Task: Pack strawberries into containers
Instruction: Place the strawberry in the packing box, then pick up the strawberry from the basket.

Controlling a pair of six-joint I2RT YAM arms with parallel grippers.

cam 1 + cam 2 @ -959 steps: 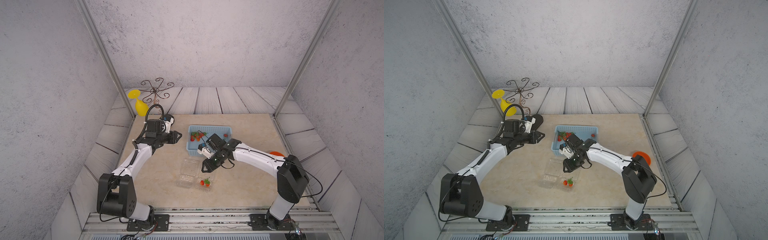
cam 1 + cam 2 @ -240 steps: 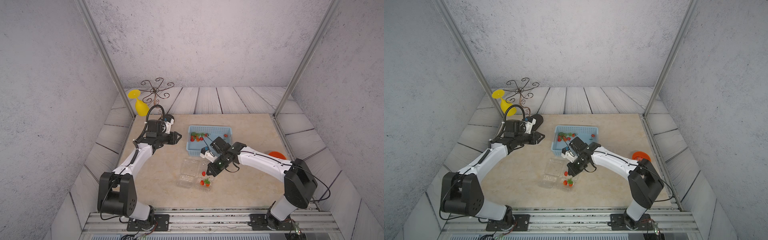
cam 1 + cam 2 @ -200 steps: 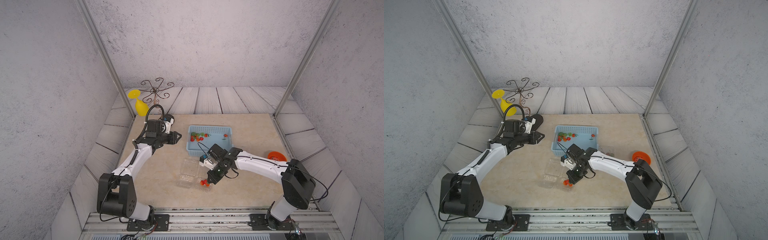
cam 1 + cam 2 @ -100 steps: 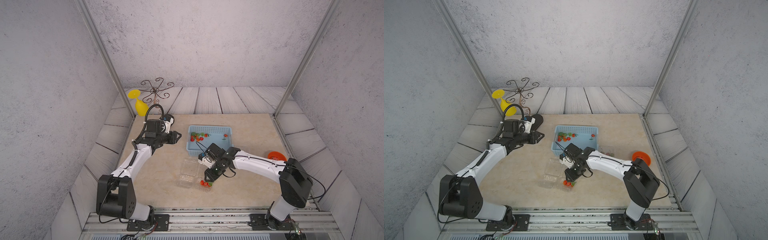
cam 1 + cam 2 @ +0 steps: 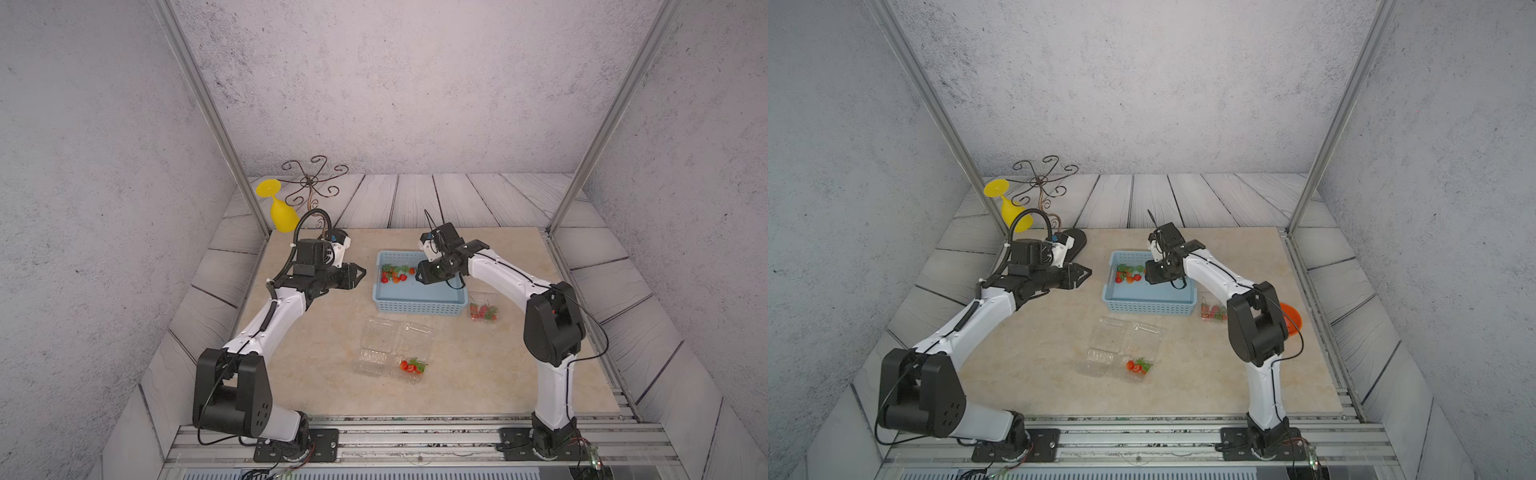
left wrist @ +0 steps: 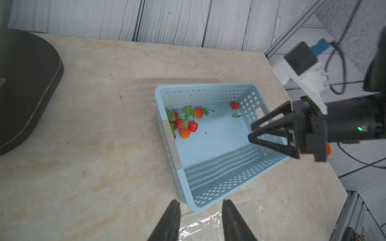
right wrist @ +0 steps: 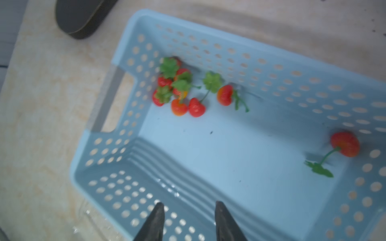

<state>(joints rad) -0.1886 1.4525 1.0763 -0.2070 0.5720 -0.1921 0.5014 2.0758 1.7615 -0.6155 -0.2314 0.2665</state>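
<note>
Several small red green-capped strawberries point(image 7: 179, 91) clumped in light blue perforated basket point(image 7: 229, 35); my right tool point(image 7: 188, 205) spread, empty; left tool point(image 6: 200, 203) likewise. Tangled stems: I may drag extras.

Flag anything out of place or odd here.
Nothing is spilled or damaged. One strawberry lies alone by one end wall of the basket, apart from the cluster at the other end. The yellow glass by the wire rack is upside down and tilted.

White arm shells, black joints; left arm point(image 5: 270, 320) ribbed black hose point(image 5: 311, 211); right gripper point(image 6: 250, 132) black truss-framed, green LED point(image 6: 359, 128)
</note>
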